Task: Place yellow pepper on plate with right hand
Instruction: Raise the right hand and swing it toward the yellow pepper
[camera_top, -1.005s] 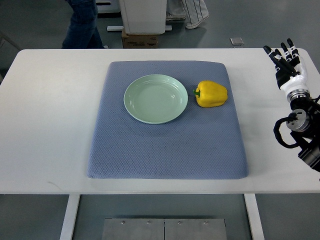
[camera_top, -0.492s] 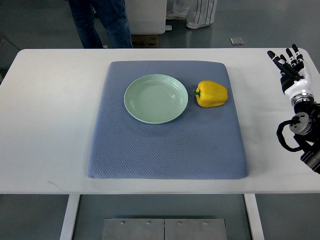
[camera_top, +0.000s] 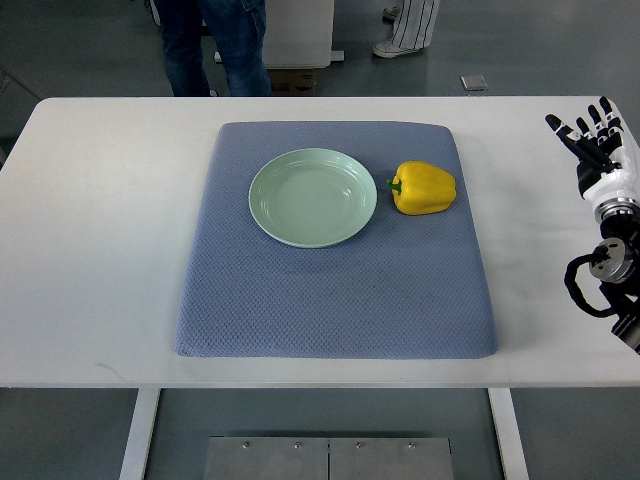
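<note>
A yellow pepper (camera_top: 424, 188) lies on its side on the blue mat (camera_top: 335, 300), its green stem pointing left toward the plate. The pale green plate (camera_top: 312, 197) sits just left of the pepper with nothing on it. My right hand (camera_top: 598, 135) is at the table's far right edge, well to the right of the pepper, fingers spread and holding nothing. Its arm (camera_top: 612, 280) comes in from the right edge. The left arm is not in view.
The white table (camera_top: 90, 250) extends around the mat on all sides. A person's legs (camera_top: 215, 45) stand beyond the far table edge, and another person's feet (camera_top: 405, 30) show further right. A cardboard box (camera_top: 290, 82) sits on the floor behind.
My right hand has drifted right, toward the picture's edge, still spread. The person behind the table has moved to the right. Pepper and plate have not moved.
</note>
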